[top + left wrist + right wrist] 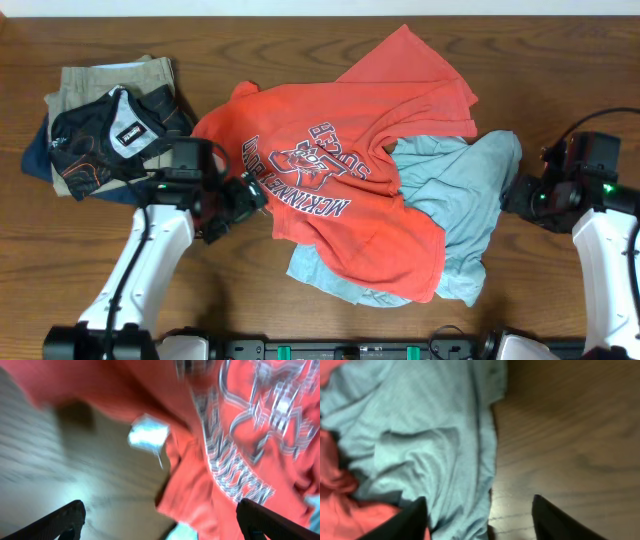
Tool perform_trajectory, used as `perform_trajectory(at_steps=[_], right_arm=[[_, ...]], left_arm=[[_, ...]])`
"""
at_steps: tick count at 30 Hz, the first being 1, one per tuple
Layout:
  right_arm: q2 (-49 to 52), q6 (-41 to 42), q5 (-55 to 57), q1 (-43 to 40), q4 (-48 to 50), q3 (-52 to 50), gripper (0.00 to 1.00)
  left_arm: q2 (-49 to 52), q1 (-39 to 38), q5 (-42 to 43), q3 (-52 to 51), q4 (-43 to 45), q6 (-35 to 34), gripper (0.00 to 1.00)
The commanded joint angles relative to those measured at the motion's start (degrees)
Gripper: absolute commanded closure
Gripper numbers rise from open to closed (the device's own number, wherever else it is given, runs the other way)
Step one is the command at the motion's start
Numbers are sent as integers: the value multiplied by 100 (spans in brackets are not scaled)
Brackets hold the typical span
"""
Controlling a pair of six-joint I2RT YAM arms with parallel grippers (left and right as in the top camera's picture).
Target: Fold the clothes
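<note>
T-shirt (330,190) crumpled, print up, with a blue shirt (465,185) under it. Left gripper (238,202) at its left hem, jaws wide, empty. Right gripper (518,195) beyond its right side, also spread. Likely flanking the shirts to pull them apart.

- We see the T-shirt (400,240) as soft, matt coral-red cloth, creased, with flat printed lettering (300,165).
- The light blue garment (470,195) reads to us as thin, matt knit cloth, finely rumpled.
- We take the table (250,45) for brown wood with visible grain and a faint sheen.
- The arm shells (155,250) look to us like smooth white plastic.
- We find the fingers (412,520) of the right gripper (480,522) matt black.
</note>
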Motion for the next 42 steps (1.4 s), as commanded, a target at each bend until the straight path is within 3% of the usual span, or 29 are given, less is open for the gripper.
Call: perform_trajectory(at_steps=[1,6,8,10,12,16,19,24,28,31,32,37,42], right_arm=[[236,-79,-470,129,63,26,50],[640,-323,-1064,420,267,24,66],[826,-466,-1329,623,376,24,66],[1043,-461,-1331,890,522,24,66],[1274,-457,-1333,1128,732,24,66],[1759,-411,-1340,1552,1287,24,66],[2135,-393,-1366,1834,1692,24,66],[2743,-350,-1351,2103,2205,24,66],[3226,-260,-1104,2035,2330,24,76],[3460,260,-90,1777,2153,24,95],[3493,492,319,1652,2046,24,97],[3477,1198,1681,496,1414,162,94],[3467,1462,1893,-1029,544,962,93]], left_arm=[[273,-415,251,-92,-81,44,2],[809,-1134,251,-142,79,-240,2],[1069,-1416,251,-142,240,-380,2],[1333,-1690,249,-142,481,-494,8],[1545,-1882,249,-142,719,-505,18],[1845,-2046,243,-140,984,-503,57],[1884,-2028,111,-140,975,-496,65],[1878,-1943,96,-140,914,-479,94],[1878,-1792,92,-140,684,-398,94],[1875,-1587,20,-140,439,-216,94],[1873,-1484,-81,-140,302,-210,94],[1873,-831,-437,-140,-192,225,94],[1871,142,-619,-140,-407,627,94]])
